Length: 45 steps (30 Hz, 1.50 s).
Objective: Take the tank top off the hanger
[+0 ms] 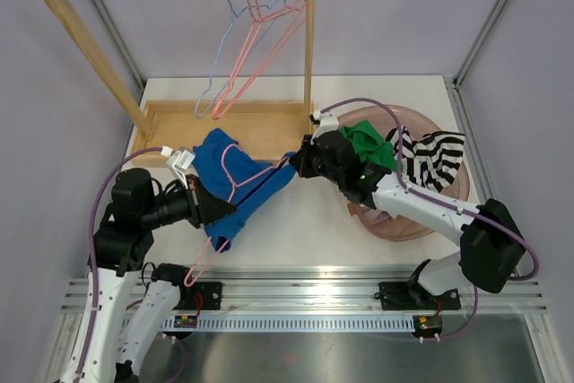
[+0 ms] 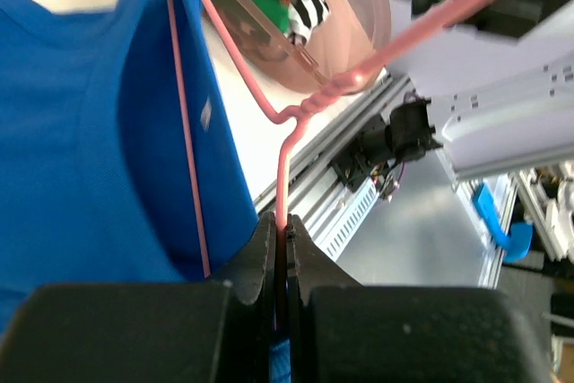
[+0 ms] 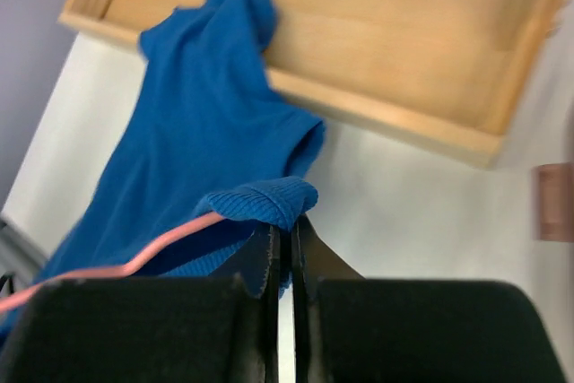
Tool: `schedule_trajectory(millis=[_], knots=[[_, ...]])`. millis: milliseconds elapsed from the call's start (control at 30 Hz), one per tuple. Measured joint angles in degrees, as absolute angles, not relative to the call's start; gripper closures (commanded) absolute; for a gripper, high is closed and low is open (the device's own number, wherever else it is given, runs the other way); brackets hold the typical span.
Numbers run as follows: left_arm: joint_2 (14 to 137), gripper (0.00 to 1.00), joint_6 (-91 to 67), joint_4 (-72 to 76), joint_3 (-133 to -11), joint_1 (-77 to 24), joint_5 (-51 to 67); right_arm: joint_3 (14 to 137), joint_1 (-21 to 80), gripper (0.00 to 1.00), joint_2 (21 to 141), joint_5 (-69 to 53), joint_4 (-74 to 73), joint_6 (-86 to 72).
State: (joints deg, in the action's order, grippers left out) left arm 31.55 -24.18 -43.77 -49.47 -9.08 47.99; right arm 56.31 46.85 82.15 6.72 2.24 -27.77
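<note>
**You are pinning the hanger [image 1: 230, 170] while peeling the tank top [image 1: 254, 187] off one arm of it.**
Your left gripper [image 2: 285, 238] is clamping the pink wire just below its twisted neck. Your right gripper [image 3: 285, 238] is pinching the top's ribbed edge at the hanger's far tip. The top is held up in the air between the arms, running diagonally from near-left to far-right, with the hook pointing towards the near edge. You should be holding the left fixed and drawing the right outward past the tip.

tank top [image 1: 256, 187]: blue | hanger [image 2: 283, 177]: pink | striped cloth [image 1: 439, 157]: black-white | other cloth [image 1: 369, 143]: green
</note>
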Motion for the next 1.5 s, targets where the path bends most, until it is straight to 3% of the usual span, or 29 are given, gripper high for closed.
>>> schedule_trajectory(millis=[233, 433, 700, 1000, 1167, 1500], knots=[[29.47, 1.00, -20.86, -46.50, -53.10, -12.08, 47.46, 64.77, 41.50, 1.00, 82.61, 10.87, -6.94, -26.55], [25.82, 1.00, -21.04, -42.78, -57.43, -12.14, 45.34, 64.71, 41.39, 1.00, 80.88, -1.41, -8.88, -27.03], [25.06, 1.00, -27.42, -17.10, -59.16, -12.25, 40.42, 68.64, 41.21, 1.00, 69.69, -21.93, -8.10, -31.03], [36.27, 0.98, -28.23, 6.74, -69.87, -12.38, 26.70, 84.29, 46.30, 1.00, 68.45, -35.97, -7.05, -35.20], [36.03, 1.00, -24.84, 5.58, -70.39, -12.38, 17.37, 85.01, 48.38, 1.00, 68.90, -35.05, -10.33, -32.69], [36.36, 1.00, -19.22, -16.12, -74.00, -12.38, -2.55, 72.99, 53.87, 1.00, 73.71, -22.11, -14.33, -30.52]])
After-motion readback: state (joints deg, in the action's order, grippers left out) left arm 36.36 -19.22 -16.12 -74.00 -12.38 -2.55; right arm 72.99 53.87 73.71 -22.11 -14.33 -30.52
